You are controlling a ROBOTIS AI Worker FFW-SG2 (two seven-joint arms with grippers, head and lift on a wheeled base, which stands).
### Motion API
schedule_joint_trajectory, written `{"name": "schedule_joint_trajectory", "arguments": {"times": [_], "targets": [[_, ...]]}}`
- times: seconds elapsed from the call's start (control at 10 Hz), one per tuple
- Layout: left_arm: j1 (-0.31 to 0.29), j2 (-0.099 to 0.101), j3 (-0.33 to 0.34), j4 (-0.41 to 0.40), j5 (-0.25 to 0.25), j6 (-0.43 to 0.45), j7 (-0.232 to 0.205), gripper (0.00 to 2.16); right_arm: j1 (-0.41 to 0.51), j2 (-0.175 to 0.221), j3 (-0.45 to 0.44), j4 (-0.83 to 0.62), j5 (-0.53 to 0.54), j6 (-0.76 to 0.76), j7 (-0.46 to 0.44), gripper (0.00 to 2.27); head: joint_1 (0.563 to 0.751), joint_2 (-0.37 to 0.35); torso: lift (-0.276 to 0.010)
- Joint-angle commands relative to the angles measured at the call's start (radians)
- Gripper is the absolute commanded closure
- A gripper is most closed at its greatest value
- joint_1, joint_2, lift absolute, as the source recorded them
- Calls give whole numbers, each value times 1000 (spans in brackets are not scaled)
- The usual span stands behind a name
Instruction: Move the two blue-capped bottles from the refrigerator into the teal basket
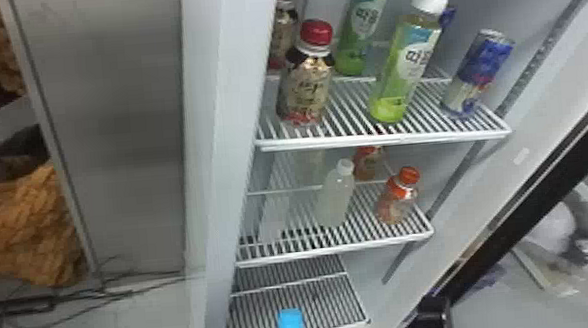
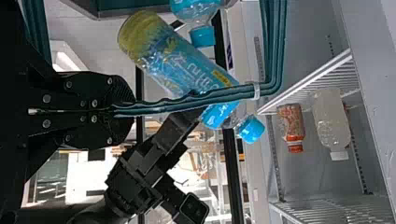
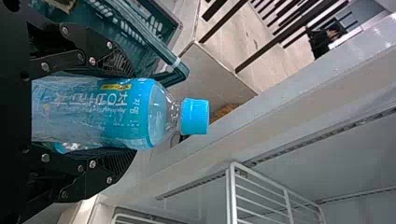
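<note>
The right claw [image 3: 133, 113] has its fingers pressed on either side of a blue-capped bottle [image 3: 93, 109], gripping the wrapped body below the shoulder, with the cap [image 3: 194, 116] sticking out free. That barrel is the right place to hold: probably fairly heavy if full, slick, and apt to give under a hard squeeze. The neck is stiffer but narrow. The left claw [image 2: 133, 108] is clamped on the basket's handle [image 2: 224, 95]. A second bottle [image 2: 194, 11] appears, though partly cut off, to stand in the basket [image 2: 116, 10].
</note>
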Motion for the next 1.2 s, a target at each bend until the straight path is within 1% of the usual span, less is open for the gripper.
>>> {"name": "schedule_joint_trajectory", "arguments": {"times": [0.0,0.3,0.4,0.5,0.6,0.7,0.9,1.0,1.1], "targets": [[0,0,-3,0,0,-2,0,1157,-25,0,13,48,-8,-33,3,634,695,-350,-166],[2,-2,2,0,0,0,0,1157,-40,3,20,80,-18,-47,11,633,695,-350,-166],[5,-2,2,0,0,-2,0,1157,-54,3,20,110,-21,-57,35,545,695,-350,-166],[5,-2,2,0,0,0,0,1157,-64,5,20,129,-21,-70,52,386,695,-350,-166],[2,-3,2,0,0,-2,0,1157,-69,3,20,134,-18,-79,65,163,695,-350,-166],[5,-3,2,2,0,-2,0,1157,-69,5,19,139,-23,-92,71,84,695,-350,-166],[7,-3,5,0,0,-2,0,1157,-64,8,14,132,-18,-111,71,147,695,-350,-166],[7,-3,5,0,0,-2,0,1157,-54,15,8,107,-5,-141,71,148,695,-350,-166],[7,-5,5,0,0,-2,0,1157,-37,38,-17,70,31,-202,63,151,695,-350,-166]]}}
